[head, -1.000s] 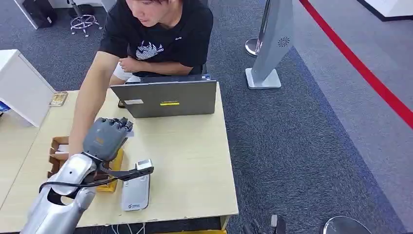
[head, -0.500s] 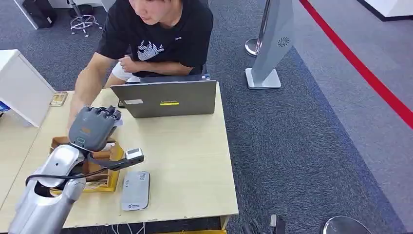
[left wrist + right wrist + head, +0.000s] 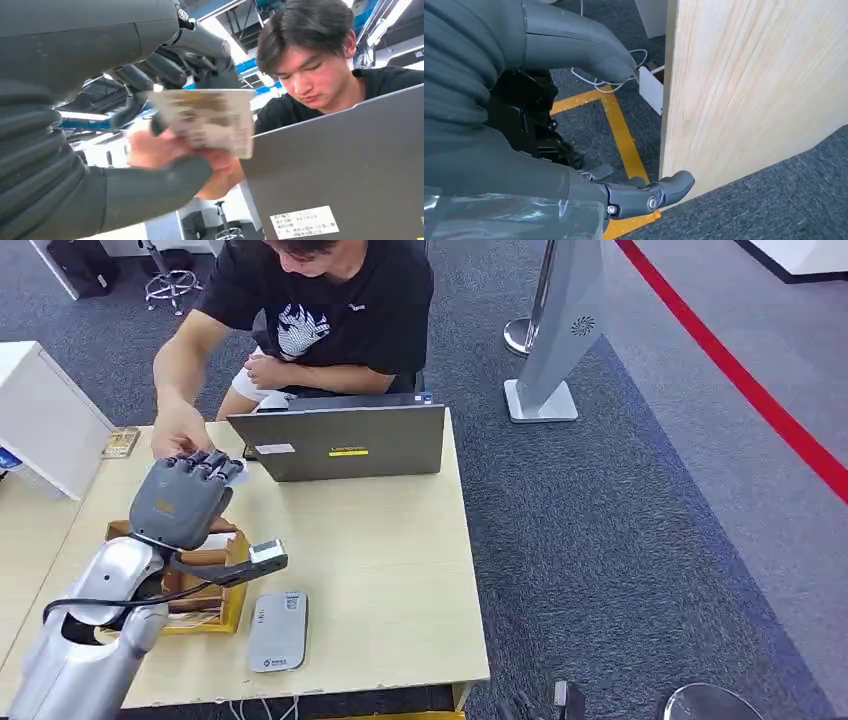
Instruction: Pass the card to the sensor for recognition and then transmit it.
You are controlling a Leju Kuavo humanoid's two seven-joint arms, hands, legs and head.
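My left hand (image 3: pixel 183 502) is raised above the left side of the table, fingertips pointing at the seated person. In the left wrist view it pinches a pale printed card (image 3: pixel 205 120) between its dark fingers (image 3: pixel 200 60) and grey thumb (image 3: pixel 150 192). The person's hand (image 3: pixel 180 438) reaches to my fingertips and their fingers (image 3: pixel 150 150) also grip the card. The grey card sensor (image 3: pixel 278 630) lies flat on the table near its front edge, to the right of my forearm. My right hand (image 3: pixel 574 150) hangs beside the table's edge, fingers apart, holding nothing.
A grey laptop (image 3: pixel 345 440) stands open at the table's (image 3: pixel 400 570) far edge, lid towards me. A small wooden box on a yellow base (image 3: pixel 212 590) sits under my left wrist. A white cabinet (image 3: pixel 45 420) stands at the far left, a grey floor stand (image 3: pixel 560 330) on the carpet to the right.
My left hand has swung from beside the sensor to the left and farther away, towards the person. The person's hand has drawn back from the box and met my fingertips.
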